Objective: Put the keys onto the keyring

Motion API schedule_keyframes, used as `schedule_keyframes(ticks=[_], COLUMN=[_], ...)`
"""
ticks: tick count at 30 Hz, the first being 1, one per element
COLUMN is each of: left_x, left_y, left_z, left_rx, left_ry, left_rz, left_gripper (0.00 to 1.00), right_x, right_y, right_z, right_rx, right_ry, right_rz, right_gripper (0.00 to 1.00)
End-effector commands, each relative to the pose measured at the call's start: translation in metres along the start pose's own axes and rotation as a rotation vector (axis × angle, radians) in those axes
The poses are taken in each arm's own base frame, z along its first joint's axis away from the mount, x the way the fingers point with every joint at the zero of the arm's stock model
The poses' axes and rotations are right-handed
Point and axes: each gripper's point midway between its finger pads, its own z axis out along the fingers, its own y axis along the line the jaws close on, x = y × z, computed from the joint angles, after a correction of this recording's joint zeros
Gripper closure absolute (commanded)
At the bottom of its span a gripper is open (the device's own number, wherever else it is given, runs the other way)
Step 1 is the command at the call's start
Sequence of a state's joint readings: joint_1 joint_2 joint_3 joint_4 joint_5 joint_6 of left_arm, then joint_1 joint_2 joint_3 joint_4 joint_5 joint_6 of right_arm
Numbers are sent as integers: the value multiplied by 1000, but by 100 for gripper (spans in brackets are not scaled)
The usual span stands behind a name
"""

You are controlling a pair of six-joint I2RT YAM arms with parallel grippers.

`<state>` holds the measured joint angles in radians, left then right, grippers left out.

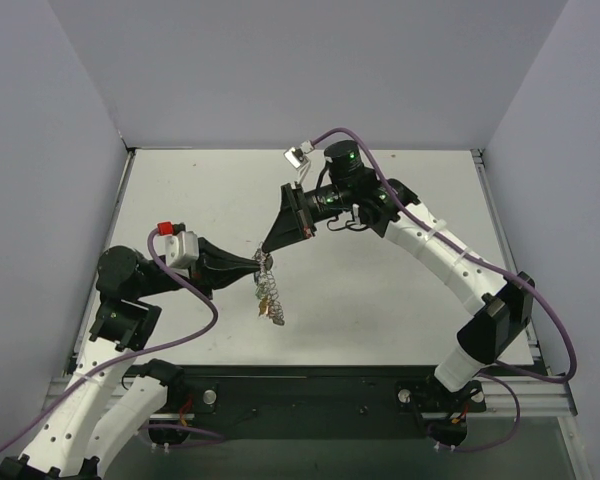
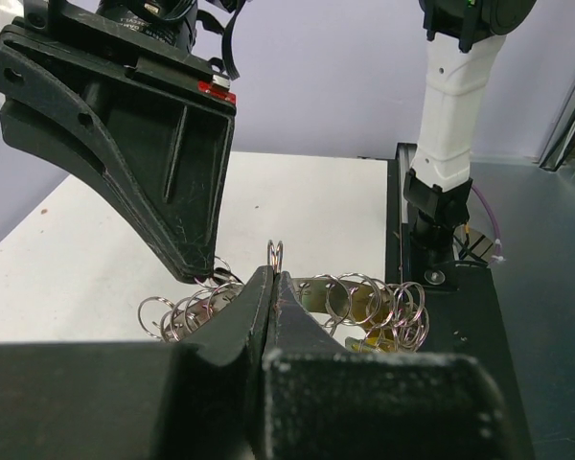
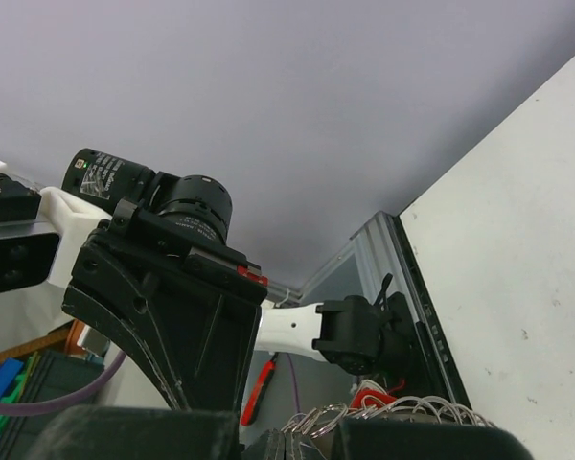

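Note:
The keyring (image 1: 267,290) is a bunch of silvery wire loops strung along a flat metal band (image 2: 318,289), hanging between both grippers over the table's middle. My left gripper (image 1: 261,262) (image 2: 274,272) is shut, with one thin wire loop (image 2: 276,251) poking up from its tips. My right gripper (image 1: 269,249) (image 3: 285,446) is shut too, its tip (image 2: 199,272) against the loops (image 3: 403,408) from above. A yellow key head (image 2: 379,337) shows under the loops, and a brownish key (image 1: 276,318) is at the bunch's lower end. A red bit (image 3: 370,396) behind the loops is unclear.
The white table (image 1: 400,290) has a black rail (image 1: 310,390) along its near edge with both arm bases on it. Grey walls close in the left, back and right. The right arm's white link (image 2: 448,105) rises from its base on the rail.

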<state>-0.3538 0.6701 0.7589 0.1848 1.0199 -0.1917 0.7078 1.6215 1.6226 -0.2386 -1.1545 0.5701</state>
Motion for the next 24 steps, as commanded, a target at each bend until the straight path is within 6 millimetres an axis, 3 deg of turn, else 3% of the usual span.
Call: schedule_keyframes(ticks=[1,24], left_x=[-16,-17], left_y=[-4,13], left_z=[-1,-9], left_rx=[4,-144], left_ry=[-38,-53], left_rz=[77,134], left_gripper=[100,100], right_x=[-4,2], right_y=[27,58], right_z=[-4,-15], right_rx=[-89,-165], right_ry=[-12,-32], right_rz=[-58,-67], right_gripper=[100,100])
